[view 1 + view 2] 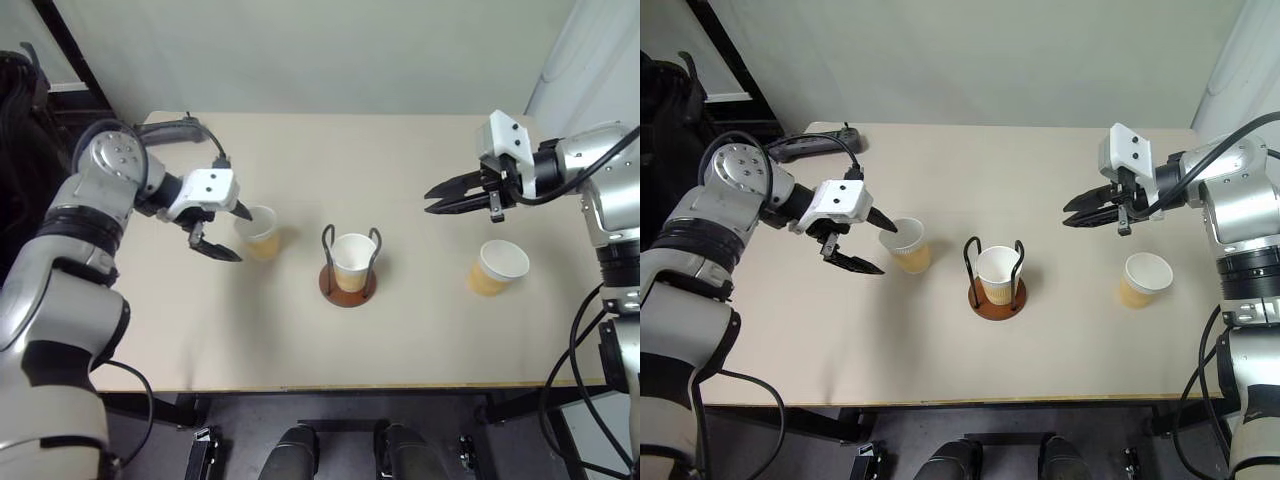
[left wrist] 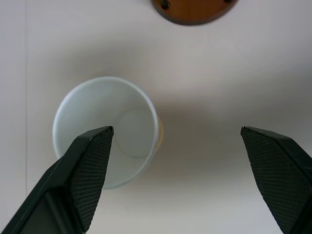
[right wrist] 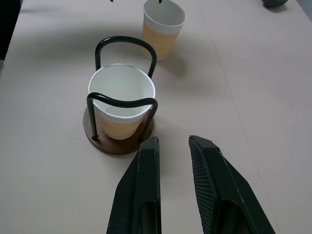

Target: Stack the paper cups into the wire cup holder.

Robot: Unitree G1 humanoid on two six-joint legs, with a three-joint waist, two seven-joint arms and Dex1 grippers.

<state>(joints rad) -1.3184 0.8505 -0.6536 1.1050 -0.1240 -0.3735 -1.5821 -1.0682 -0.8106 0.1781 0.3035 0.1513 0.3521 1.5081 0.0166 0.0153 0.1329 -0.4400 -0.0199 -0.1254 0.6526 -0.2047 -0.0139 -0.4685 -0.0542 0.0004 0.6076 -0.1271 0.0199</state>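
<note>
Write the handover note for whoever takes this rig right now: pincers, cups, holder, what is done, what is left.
Left pincer: wide open, empty, poised at the left cup, one finger by its rim; not gripped yet.
Right pincer: fingers nearly together, empty, above the table, pointing toward the middle.
Wire cup holder: mid-table, one cup already seated upright between its loops.
Right cup: standing loose on the table under the right arm.
Done: one cup of three in the holder.
Left: grip the left cup and nest it into the seated one, then the right cup.
</note>
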